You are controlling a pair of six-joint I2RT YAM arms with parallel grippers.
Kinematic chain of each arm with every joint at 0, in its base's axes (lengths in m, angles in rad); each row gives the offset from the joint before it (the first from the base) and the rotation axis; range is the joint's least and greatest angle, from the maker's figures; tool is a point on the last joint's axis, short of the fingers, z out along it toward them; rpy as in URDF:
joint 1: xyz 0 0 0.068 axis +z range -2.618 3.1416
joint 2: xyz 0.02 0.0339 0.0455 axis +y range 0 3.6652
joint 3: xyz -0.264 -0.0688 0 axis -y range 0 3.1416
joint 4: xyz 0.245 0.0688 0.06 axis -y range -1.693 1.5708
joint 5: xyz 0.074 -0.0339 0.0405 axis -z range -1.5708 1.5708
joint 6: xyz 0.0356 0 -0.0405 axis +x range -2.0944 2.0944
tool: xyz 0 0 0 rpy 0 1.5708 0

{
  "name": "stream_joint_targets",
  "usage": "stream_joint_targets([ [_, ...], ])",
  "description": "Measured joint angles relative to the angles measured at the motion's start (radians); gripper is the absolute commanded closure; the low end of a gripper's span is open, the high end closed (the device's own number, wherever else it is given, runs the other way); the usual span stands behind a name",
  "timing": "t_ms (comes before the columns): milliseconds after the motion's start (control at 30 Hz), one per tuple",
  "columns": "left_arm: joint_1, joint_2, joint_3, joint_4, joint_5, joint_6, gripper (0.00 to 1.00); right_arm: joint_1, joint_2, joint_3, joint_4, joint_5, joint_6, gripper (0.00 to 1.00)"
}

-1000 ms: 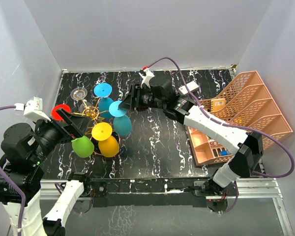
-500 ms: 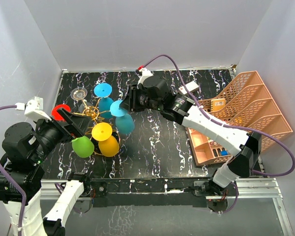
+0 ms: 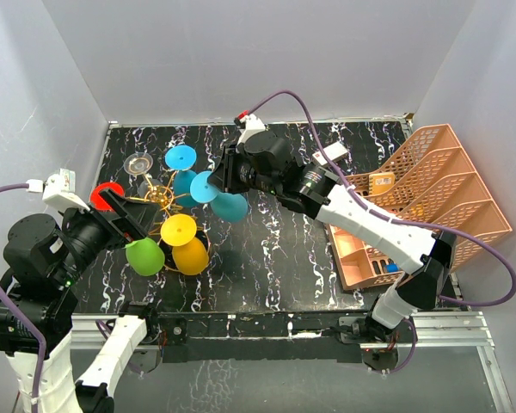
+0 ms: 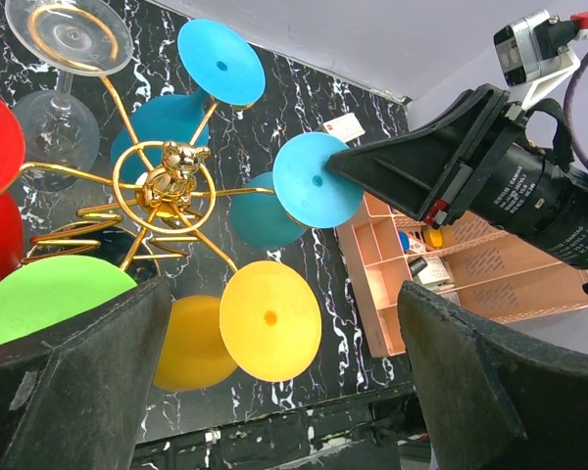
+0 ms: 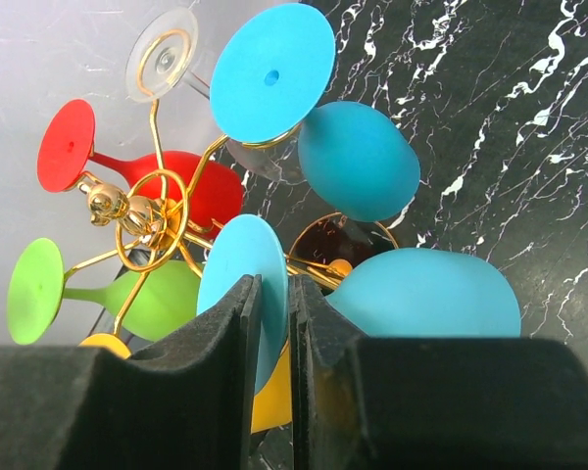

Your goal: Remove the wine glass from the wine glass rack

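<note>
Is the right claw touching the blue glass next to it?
Touching. Right wrist view shows the right gripper pinched on the teal wine glass at the edge of its foot.

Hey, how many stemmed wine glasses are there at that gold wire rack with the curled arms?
6: clear glass back-left, blue glass at back, second blue glass right, pinched by right gripper, yellow glass front, green glass front-left, red glass left. None looks hidden.
</note>
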Motion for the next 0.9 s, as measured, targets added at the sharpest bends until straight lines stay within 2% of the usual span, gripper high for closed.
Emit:
stream_joint_targets([
  [233, 0.000, 0.000, 0.000, 0.001, 0.000, 0.000, 0.03, 0.000, -0.010, -0.020, 0.036, 0.000, 0.071, 0.92],
  [433, 0.000, 0.000, -0.009, 0.005, 0.000, 0.000, 0.03, 0.000, -0.074, -0.134, 0.139, -0.005, 0.187, 0.92],
  [900, 0.000, 0.000, -0.011, 0.006, 0.000, 0.000, 0.03, 0.000, -0.094, -0.196, 0.272, -0.058, 0.449, 0.92],
])
